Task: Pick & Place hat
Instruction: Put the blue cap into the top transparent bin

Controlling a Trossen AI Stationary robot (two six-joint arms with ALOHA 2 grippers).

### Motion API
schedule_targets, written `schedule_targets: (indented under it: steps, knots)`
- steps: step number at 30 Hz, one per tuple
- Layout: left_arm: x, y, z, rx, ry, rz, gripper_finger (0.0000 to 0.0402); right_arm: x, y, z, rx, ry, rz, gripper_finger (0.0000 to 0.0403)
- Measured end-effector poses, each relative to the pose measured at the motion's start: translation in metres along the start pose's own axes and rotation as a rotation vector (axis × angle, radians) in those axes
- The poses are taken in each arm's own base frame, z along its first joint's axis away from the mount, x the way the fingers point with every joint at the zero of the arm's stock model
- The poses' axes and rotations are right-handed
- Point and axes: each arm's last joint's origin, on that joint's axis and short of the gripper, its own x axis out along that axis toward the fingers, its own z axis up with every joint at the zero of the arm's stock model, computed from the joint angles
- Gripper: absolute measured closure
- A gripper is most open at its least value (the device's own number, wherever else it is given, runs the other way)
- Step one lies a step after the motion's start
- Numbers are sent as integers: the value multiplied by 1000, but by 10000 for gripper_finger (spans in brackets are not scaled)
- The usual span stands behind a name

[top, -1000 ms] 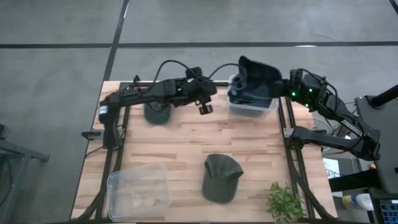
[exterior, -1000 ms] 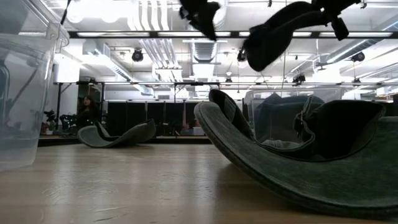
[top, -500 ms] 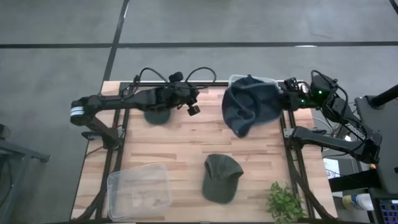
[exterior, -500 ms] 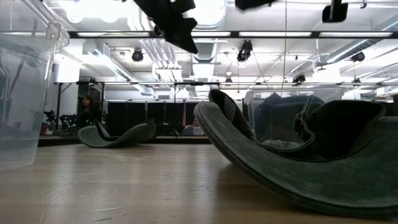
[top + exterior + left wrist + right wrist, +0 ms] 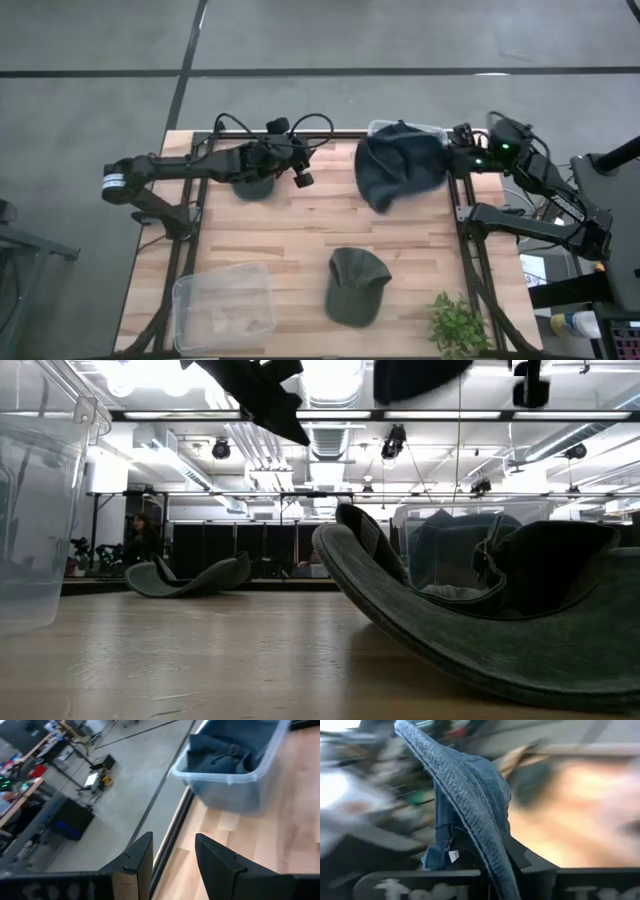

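Blue hat [image 5: 400, 172] clamped between right gripper [image 5: 455, 162] fingers (left gripper's [image 5: 297, 175] fingers apart).

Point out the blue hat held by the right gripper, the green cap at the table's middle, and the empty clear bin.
blue hat [image 5: 398, 172], high view, middle of its crown.
green cap [image 5: 356, 285], high view, top of the crown.
clear bin [image 5: 183, 290], high view, rim corner.

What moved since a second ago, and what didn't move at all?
The right gripper, shut on the blue hat, lifted it up out of the clear bin. The left gripper drew back toward the left, jaws apart and holding nothing. Both green hats and the empty container stayed put.
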Motion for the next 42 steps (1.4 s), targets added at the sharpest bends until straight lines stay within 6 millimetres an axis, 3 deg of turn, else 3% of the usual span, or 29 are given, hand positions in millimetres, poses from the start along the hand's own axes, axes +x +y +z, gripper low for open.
schedule_targets:
  steps: [4, 7, 15, 25, 35, 42]
  knots:
    - [0, -2, 1, -1, -23, -62, 262, 10, -22, -1, -104, -74, -346, 391]
    - [0, -2, 1, -2, -25, -69, 262, 16, -30, 3, -134, -111, -471, 391]
    - [0, -2, 1, -7, -22, -70, 262, 33, -55, 21, -43, -168, -602, 391]
    - [0, -3, 0, -29, -14, -73, 262, 45, -100, 25, 74, -101, -714, 391]
    - [0, -3, 0, -29, -14, -73, 262, 48, -108, 26, 42, -69, -741, 384]
    - [0, -3, 0, -28, -14, -73, 262, 44, -108, 23, 42, -33, -766, 339]
